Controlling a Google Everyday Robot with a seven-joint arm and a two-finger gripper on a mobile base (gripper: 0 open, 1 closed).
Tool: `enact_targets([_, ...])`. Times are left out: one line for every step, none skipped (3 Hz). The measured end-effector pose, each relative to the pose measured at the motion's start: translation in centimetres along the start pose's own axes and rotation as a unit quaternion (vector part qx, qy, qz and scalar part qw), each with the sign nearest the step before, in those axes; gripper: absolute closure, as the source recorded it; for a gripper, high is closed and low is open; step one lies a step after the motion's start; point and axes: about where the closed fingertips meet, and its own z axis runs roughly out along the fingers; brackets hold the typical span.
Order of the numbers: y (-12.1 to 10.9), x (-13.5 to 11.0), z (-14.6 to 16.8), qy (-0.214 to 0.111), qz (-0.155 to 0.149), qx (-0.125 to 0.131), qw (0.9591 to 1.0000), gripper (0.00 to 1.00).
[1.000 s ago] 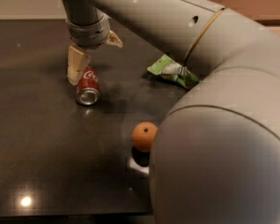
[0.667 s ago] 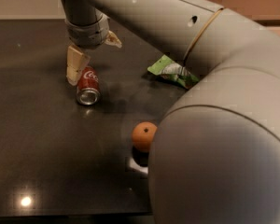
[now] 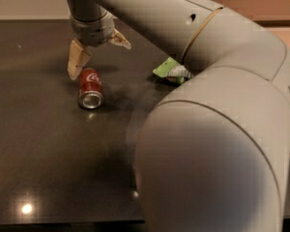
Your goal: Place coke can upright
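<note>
The coke can (image 3: 91,88) is red with white script and lies on its side on the dark table (image 3: 38,149), its silver end facing the camera. My gripper (image 3: 97,52) hangs just above and behind the can's far end. Its two tan fingers are spread wide: one finger (image 3: 77,59) points down beside the can's upper left, the other (image 3: 120,39) sticks out to the right. The gripper holds nothing.
A green snack bag (image 3: 171,72) lies right of the can, partly hidden by my arm. My large grey arm (image 3: 212,144) fills the right half of the view and hides the orange. The table's front edge (image 3: 63,223) runs along the bottom.
The arm's near part now covers more of the right side and hides the orange. The gripper stays spread above the lying can; the can has not moved.
</note>
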Motion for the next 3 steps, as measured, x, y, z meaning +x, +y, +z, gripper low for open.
enact_targets([-0.4, -0.6, 0.3, -0.004, 0.068, -0.014, 0.9976, 0.00])
enact_targets([0.5, -0.8, 1.2, 0.004, 0.116, -0.026, 0.9929, 0.00])
enact_targets([1.7, -0.9, 2.9, 0.024, 0.140, -0.032, 0.9893, 0.00])
